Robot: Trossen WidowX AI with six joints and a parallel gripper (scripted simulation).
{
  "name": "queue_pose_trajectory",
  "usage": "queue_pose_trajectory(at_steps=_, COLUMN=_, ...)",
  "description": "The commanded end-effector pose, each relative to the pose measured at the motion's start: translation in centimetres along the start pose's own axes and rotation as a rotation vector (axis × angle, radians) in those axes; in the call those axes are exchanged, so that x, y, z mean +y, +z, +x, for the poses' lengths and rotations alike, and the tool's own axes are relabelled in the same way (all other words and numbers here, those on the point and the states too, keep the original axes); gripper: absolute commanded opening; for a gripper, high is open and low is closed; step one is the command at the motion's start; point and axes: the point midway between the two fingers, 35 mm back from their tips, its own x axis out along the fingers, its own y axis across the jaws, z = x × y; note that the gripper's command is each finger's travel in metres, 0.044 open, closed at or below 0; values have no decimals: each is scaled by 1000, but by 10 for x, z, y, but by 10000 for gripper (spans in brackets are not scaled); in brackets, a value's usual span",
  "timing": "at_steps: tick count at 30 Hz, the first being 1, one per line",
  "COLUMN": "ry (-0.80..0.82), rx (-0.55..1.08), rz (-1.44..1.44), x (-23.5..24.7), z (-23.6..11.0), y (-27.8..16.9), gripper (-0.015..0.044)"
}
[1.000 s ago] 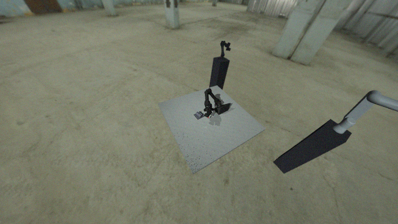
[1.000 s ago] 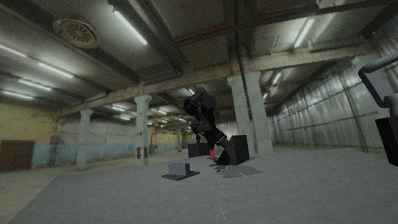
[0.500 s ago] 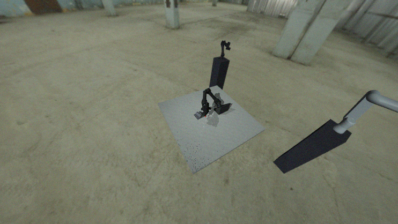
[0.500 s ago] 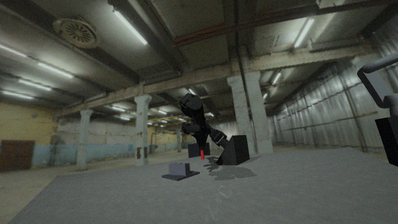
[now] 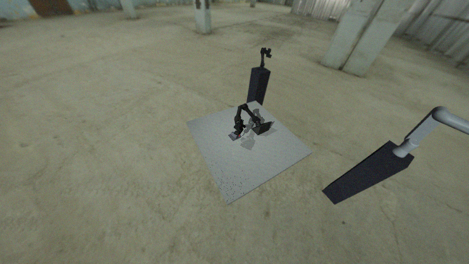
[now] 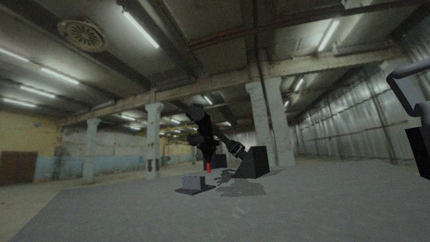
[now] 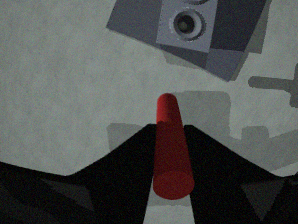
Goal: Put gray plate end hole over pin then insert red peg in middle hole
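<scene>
My gripper [image 7: 169, 132] [image 6: 208, 162] is shut on the red peg [image 7: 172, 155] [image 6: 208, 168] [image 5: 239, 135]. The peg points down, with its lower end in the air above the table. The gray plate [image 7: 170, 38] [image 6: 193, 183] shows as a light, thick block on top of the darker, flat base [image 7: 134, 21] [image 6: 192, 192]. It looks level in the exterior view. A ringed hole shows on its top at the upper edge of the wrist view, ahead of the peg. The plate's far part is cut off there, and I cannot make out the pin.
The pale table [image 5: 259, 163] [image 6: 301, 204] carries the arm's dark wedge-shaped mount [image 5: 262, 129] [image 6: 253, 163] behind the base. A second small arm on a dark pedestal [image 5: 258, 83] stands beyond the table. Another dark pedestal [image 5: 370, 172] with a gray tubular arm stands to the right.
</scene>
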Motion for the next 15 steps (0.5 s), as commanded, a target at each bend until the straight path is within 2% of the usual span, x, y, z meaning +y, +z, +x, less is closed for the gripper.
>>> queue_pose_trajectory(at_steps=1, ry=4, rx=-7, rz=0, x=0, z=-1, y=14, gripper=0)
queue_pose_trajectory(at_steps=15, ry=-6, rx=-21, rz=7, x=-8, z=-1, y=56, gripper=0)
